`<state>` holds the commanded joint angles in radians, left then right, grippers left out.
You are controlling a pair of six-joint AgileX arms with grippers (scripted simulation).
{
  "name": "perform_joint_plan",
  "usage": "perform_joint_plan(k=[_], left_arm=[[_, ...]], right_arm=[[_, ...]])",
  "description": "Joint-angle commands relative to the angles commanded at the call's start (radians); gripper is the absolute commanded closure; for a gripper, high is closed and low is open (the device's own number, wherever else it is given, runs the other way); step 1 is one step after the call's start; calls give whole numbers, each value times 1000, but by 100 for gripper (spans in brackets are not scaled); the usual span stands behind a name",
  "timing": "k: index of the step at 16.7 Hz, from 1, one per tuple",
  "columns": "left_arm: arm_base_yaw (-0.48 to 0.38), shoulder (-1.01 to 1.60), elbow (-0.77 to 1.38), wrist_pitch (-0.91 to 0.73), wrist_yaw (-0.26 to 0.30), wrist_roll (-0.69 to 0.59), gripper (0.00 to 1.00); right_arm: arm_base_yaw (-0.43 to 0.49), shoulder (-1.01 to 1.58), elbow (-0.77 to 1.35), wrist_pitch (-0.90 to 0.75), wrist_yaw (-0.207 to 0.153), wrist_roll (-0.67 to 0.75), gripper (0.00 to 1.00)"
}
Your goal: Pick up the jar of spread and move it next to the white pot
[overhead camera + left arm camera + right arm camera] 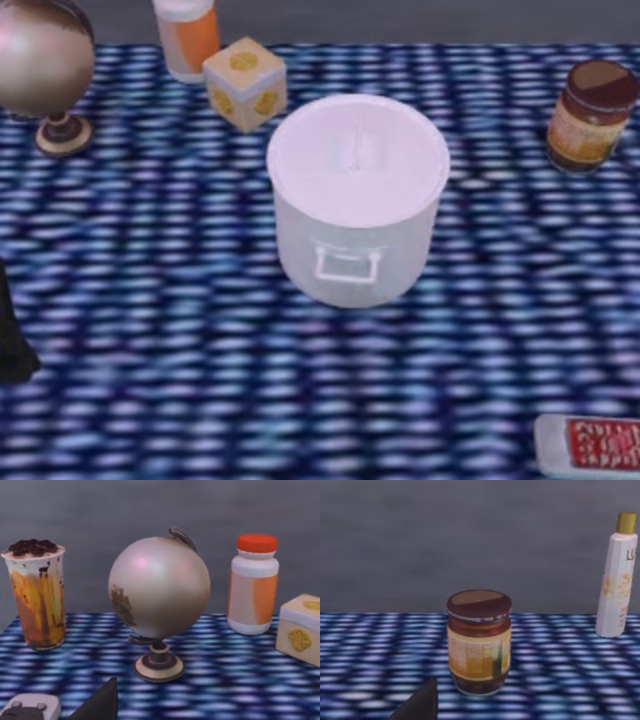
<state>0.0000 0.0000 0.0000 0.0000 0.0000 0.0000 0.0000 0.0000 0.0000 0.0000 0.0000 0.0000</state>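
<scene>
The jar of spread (590, 115) stands upright at the far right of the table, well apart from the white pot (357, 195), which sits near the middle with its side handle facing the near edge. The right gripper does not show in the top view; only a dark piece of the left gripper appears at the left edge. In the right wrist view the jar (479, 642) is straight ahead, and just a dark tip of the right gripper (420, 702) pokes into view, so how far its claw is open cannot be told, and nothing appears to be in it. The left wrist view shows a similar dark tip of the left gripper (102, 702), parked facing a globe (159, 602); its opening cannot be told either.

The step in hand looks to be the reach for the jar, and the right arm is the one placed for it. To do it well, the arm should keep the jar centred, come in level with fingers spread wider than the body, and close on the labelled middle below the lid, so the jar does not tip.

The jar is small and round, with dark brown contents, a brown lid and a yellow-tan label with fine print. A white bottle (617, 577) stands beyond it, clear of the approach.
</scene>
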Motion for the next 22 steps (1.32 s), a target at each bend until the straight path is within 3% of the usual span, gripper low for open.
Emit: perform_joint_plan(k=[5,9,22], left_arm=[[0,0,0,0,0,0,0],[0,0,0,0,0,0,0],[0,0,0,0,0,0,0]], right_arm=[[5,59,60,-29,-8,-11,0],[11,282,287,-139,-23,-47,0],[9,1725,1633,-838,-69,-241,0]])
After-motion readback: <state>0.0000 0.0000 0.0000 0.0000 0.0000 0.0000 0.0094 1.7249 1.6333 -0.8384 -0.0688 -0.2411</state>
